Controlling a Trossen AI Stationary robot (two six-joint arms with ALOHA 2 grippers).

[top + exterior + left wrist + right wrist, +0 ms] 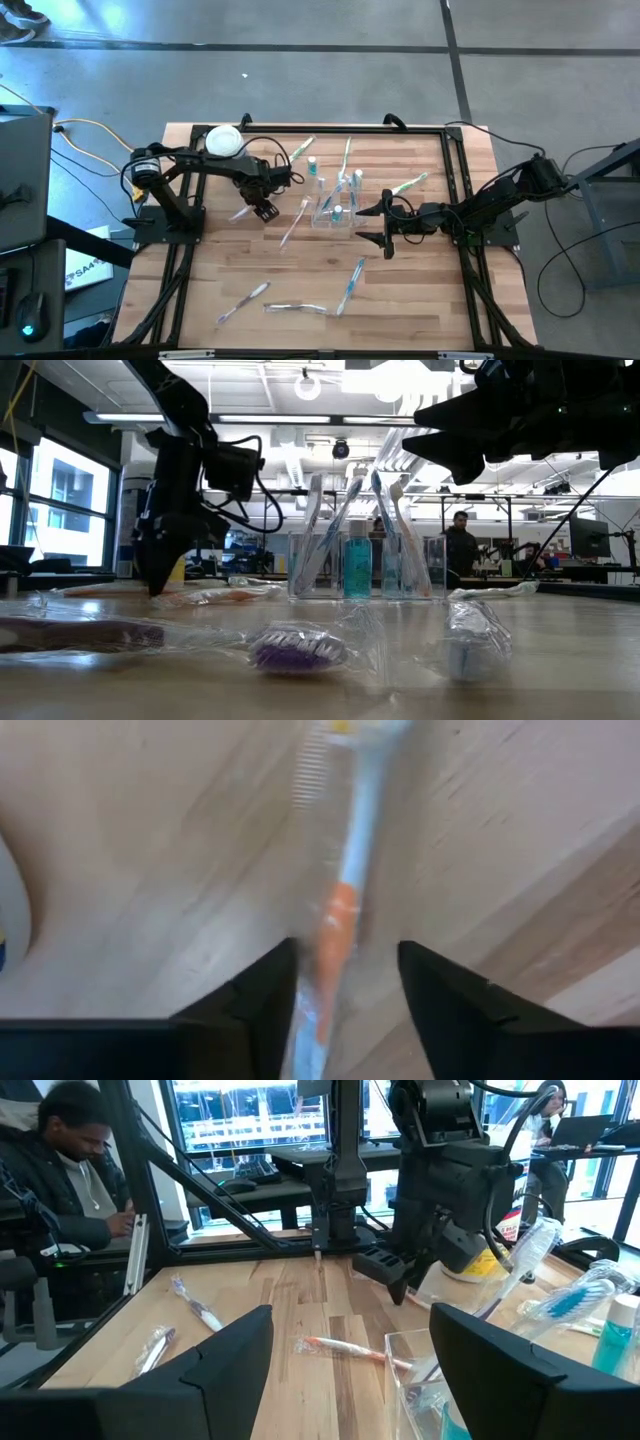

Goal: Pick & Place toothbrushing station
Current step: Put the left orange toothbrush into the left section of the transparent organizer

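left gripper (264, 208) fingers spread, low over wrapped toothbrush (335, 920) (orange grip) | right gripper (386, 228) fingers spread, just beside toothbrushing station (335, 205) | station upright mid-table, brushes inside | white tub (222, 140) far edge

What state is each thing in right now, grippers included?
left gripper: open, low over the table, astride the orange-handled wrapped toothbrush.
right gripper: open, beside the clear holder, holding nothing.
clear holder: upright on the table, with brushes and a blue-green bottle standing in it.
wrapped purple-bristled toothbrush: lying flat.
white tub: upright, behind the left arm.
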